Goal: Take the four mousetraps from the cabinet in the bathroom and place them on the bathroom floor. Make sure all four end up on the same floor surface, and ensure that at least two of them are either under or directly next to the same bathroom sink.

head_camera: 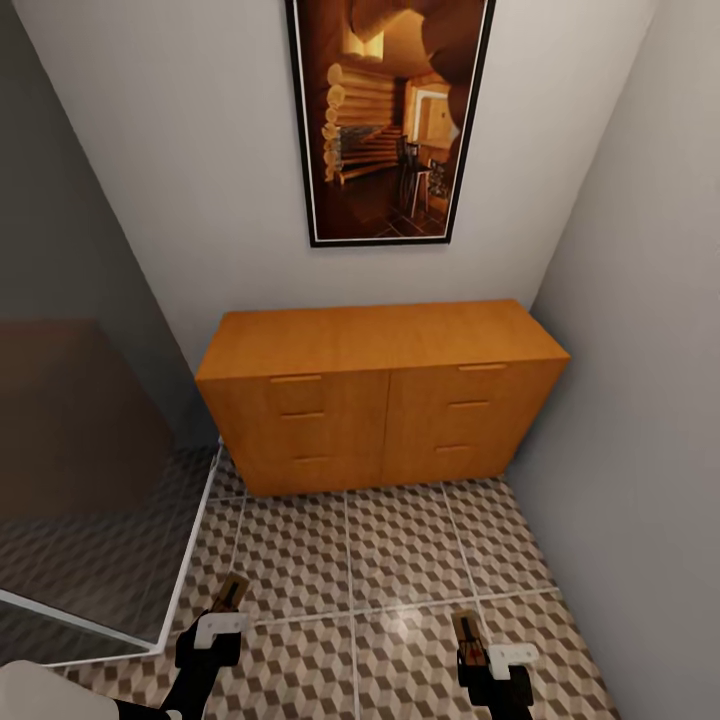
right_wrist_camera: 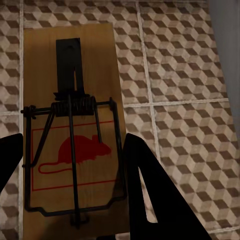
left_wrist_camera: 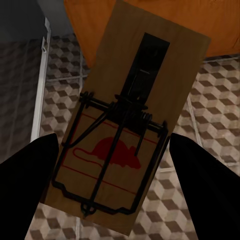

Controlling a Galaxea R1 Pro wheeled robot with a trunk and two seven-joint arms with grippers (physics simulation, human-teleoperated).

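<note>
The orange-brown cabinet (head_camera: pixel 385 395) stands against the far wall with all six drawers shut. Each arm carries one mousetrap above the cube-patterned bathroom floor (head_camera: pixel 400 560). My left gripper (head_camera: pixel 230 600) is shut on a brown wooden mousetrap (left_wrist_camera: pixel 132 125) with black wire and a red mouse mark; its tip pokes out at the head view's lower left (head_camera: pixel 235 590). My right gripper (head_camera: pixel 470 645) is shut on a second mousetrap (right_wrist_camera: pixel 72 145), seen small in the head view (head_camera: pixel 466 630). Both traps hang over the tiles in front of the cabinet.
A glass shower partition with a white frame (head_camera: pixel 190 545) closes off the left side. A grey wall (head_camera: pixel 640 420) runs close along the right. A framed picture (head_camera: pixel 390 115) hangs above the cabinet. Open tiles lie between me and the cabinet.
</note>
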